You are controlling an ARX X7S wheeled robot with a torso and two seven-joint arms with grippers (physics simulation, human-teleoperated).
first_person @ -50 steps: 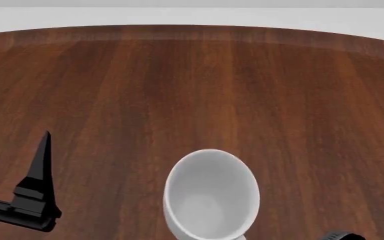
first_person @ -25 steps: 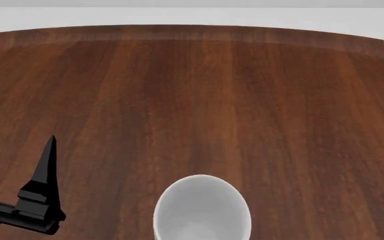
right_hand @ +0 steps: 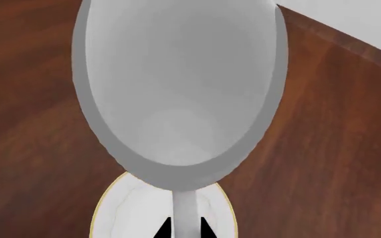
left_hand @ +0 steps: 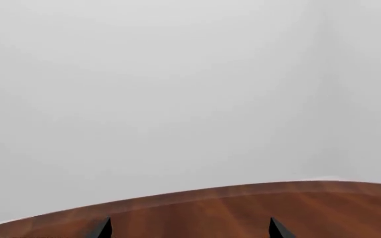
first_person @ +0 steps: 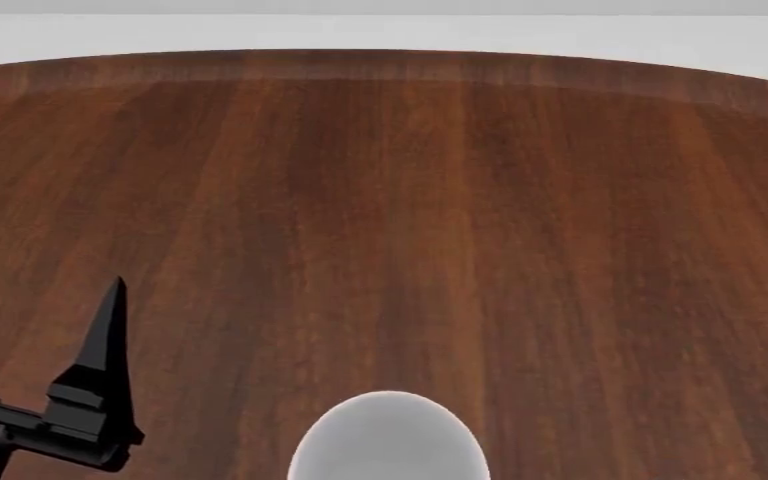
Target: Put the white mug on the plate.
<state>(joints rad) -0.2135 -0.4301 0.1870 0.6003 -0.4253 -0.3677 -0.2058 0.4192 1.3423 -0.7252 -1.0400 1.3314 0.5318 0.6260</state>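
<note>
My right hand [right_hand: 184, 229] pinches the handle of the white mug [right_hand: 180, 84], its two dark fingertips pressed against the handle on either side. In the right wrist view the mug's open mouth fills most of the frame, and beyond it lies the plate [right_hand: 121, 210], its gold rim showing on the brown worktop [right_hand: 323, 148]. From my head I see only the mug's rim at the near edge. My left hand [first_person: 37, 330] hovers over the worktop with its fingers spread, holding nothing.
</note>
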